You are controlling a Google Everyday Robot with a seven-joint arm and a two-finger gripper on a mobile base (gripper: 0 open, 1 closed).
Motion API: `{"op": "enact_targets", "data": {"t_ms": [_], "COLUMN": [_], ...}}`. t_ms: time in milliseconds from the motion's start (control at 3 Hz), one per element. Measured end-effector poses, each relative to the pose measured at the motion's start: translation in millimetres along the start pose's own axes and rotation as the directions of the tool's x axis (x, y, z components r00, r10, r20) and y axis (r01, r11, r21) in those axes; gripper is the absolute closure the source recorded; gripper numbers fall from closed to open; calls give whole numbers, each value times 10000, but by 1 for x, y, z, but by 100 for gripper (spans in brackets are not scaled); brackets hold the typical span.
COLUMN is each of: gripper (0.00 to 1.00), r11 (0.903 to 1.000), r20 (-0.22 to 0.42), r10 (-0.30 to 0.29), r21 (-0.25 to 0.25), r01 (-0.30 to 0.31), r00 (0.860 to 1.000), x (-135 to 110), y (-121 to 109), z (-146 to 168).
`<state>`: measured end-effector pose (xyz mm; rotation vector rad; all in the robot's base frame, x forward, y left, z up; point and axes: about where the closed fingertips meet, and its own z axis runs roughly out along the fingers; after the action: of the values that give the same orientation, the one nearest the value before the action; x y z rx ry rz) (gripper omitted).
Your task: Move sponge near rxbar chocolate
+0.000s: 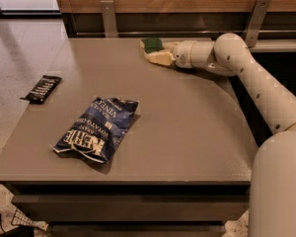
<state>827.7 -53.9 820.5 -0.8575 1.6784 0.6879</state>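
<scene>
- Grey-brown worktop, matte and flat, carries three loose things, with the robot's arm reaching over its far right part.
- Dark green on top, the sponge sits at the far edge of the worktop, a little right of that edge's middle and close under the metal rail that runs behind the worktop.
- The cream end effector is right at the sponge, on its near right side and touching it or very nearly. It points left along the far edge.
- Whether the end effector is clamped on the sponge or only pressed up against it, I cannot tell from where I stand.
- The white arm comes in from the near right corner, runs up along the right edge, bends, and lies low over the far right corner.
- The rxbar chocolate, slim and black with white lettering, lies at the left edge, roughly midway along it, with its length slanting toward the far right.
- Sponge and rxbar chocolate are well apart, with about half of the worktop's width between them.
- A dark blue chip bag lies flat in the near left part of the worktop, nearer the rxbar chocolate than the sponge, touching neither.
</scene>
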Motion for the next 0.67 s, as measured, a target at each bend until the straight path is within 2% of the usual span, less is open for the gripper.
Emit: {"op": "enact_targets", "data": {"t_ms": [333, 667], "gripper": [83, 100], "r11": [10000, 10000], "r20": [-5, -10], "r10": [6, 12], "r21": [-48, -96], "r01": [-6, -12], "r00": [10000, 10000], "x": [0, 1], "y": [2, 4], "z": [3, 6]}}
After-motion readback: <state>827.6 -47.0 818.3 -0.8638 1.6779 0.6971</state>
